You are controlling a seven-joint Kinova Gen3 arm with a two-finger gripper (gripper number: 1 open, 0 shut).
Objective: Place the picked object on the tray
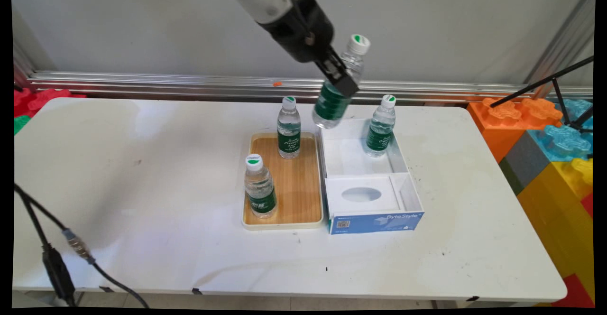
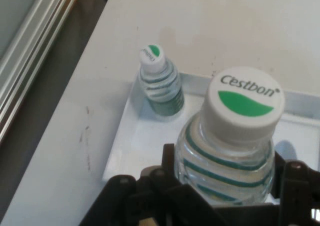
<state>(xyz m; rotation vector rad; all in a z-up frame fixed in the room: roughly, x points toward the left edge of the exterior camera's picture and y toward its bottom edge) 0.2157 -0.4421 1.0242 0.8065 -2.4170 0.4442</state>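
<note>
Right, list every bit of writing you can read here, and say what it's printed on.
"Cestbon": white cap of the held bottle, gripped in the claw.
"Byte Style": blue front of the white box.
Green labels on the tray bottles and the boxed bottle: too small to read.
QR code on the box front: unreadable.

a clear water bottle point(image 2: 227, 151) with green stripes fills the lower right, its white cap point(image 2: 245, 103) lettered "cestbon" over a green swoosh — the black fingers point(image 2: 292, 178) press its body from both sides at the bottom edge. beyond it, a second bottle of the same kind point(image 2: 160, 83) stands upright in a corner of a white box point(image 2: 125, 141). the box rests on the white surface point(image 2: 215, 21) — a metal rail point(image 2: 30, 71) runs along the left.
</note>
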